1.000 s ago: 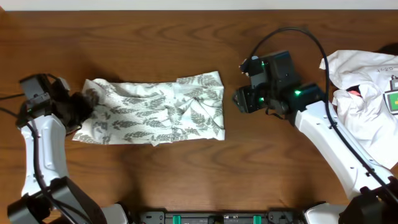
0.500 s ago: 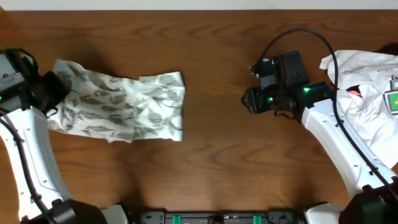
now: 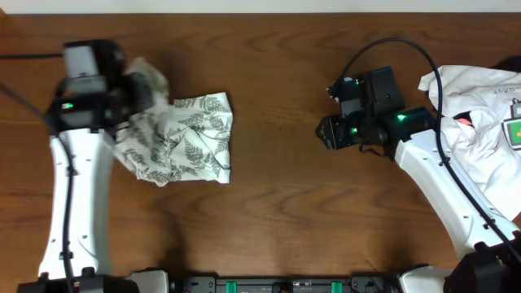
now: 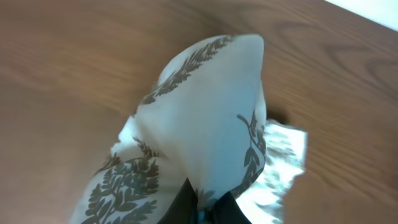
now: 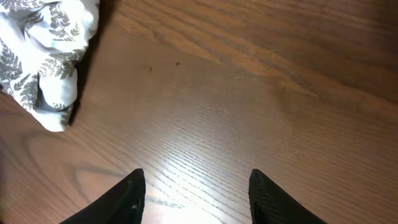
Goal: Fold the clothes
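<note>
The clothes [image 3: 189, 137], white fabric printed with grey-green fern leaves, lie bunched on the left half of the wooden table [image 3: 269, 203]. My left gripper [image 3: 146, 88] is shut on their upper left end, which is raised off the table. In the left wrist view the fabric [image 4: 205, 112] hangs in a peak ahead of the gripper [image 4: 203, 205], pinched between the dark fingertips. My right gripper [image 3: 324, 130] hovers open over bare wood to the right of the clothes, holding nothing. The right wrist view shows its gripper [image 5: 198, 190] with the garment's edge [image 5: 50, 43] far off at top left.
A plain white garment [image 3: 468, 110] with a green-and-yellow tag [image 3: 514, 133] is heaped at the table's right edge, behind my right arm. A black rail [image 3: 285, 285] runs along the front edge.
My left gripper pulled the clothes' left end leftward, then lifted and carried it back to the right, bunching the spread fabric. The right gripper shifted slightly right, then held still.
</note>
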### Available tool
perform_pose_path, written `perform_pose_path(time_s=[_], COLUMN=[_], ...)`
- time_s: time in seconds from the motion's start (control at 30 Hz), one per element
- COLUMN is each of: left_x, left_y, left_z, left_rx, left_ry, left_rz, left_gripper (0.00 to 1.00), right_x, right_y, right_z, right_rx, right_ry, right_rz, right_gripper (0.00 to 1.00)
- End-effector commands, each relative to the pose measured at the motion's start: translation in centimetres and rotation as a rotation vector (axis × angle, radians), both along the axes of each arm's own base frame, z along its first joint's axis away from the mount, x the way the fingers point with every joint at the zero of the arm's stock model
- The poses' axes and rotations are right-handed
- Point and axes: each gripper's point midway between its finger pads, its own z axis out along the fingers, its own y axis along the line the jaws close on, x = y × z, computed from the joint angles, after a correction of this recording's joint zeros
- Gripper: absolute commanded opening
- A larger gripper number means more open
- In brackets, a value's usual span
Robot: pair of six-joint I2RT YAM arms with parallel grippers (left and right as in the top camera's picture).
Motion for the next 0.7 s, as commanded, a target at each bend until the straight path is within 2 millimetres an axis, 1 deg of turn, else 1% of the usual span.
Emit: perform_pose_path(time_s=[0.0, 0.07, 0.13, 0.33, 0.4, 0.5, 0.67], left_x=[1.0, 1.2, 1.4, 1.7, 1.5, 1.3, 1.3], left_y=[-2.8, -4.5, -6.3, -9.3, -10.0, -10.6, -10.6], left_z=[0.0, -1.2, -3.1, -8.3, -9.5, -10.2, -9.7], left_rx=[0.037, 0.044, 0.037, 0.038, 0.044, 0.049, 0.048], left_ry=[-0.003, 0.027, 0.078, 0.215, 0.248, 0.271, 0.259], left_rz=[-0.045, -0.086, -0.117, -0.168, -0.185, -0.202, -0.203], left_gripper=[0.06, 0.06, 0.06, 0.06, 0.06, 0.06, 0.06], right_x=[-0.1, -0.2, -0.3, -0.4, -0.5, -0.5, -0.5], right_y=[0.1, 0.1, 0.1, 0.0, 0.0, 0.0, 0.0], right_z=[0.5, 0.4, 0.3, 0.3, 0.3, 0.3, 0.3], right_rx=[0.007, 0.005, 0.004, 0.001, 0.001, 0.0, 0.0], right_ry=[-0.007, 0.0, 0.003, 0.009, 0.01, 0.009, 0.009], right_rz=[0.015, 0.015, 0.015, 0.015, 0.016, 0.018, 0.018], right_gripper=[0.52, 0.52, 0.52, 0.52, 0.52, 0.52, 0.52])
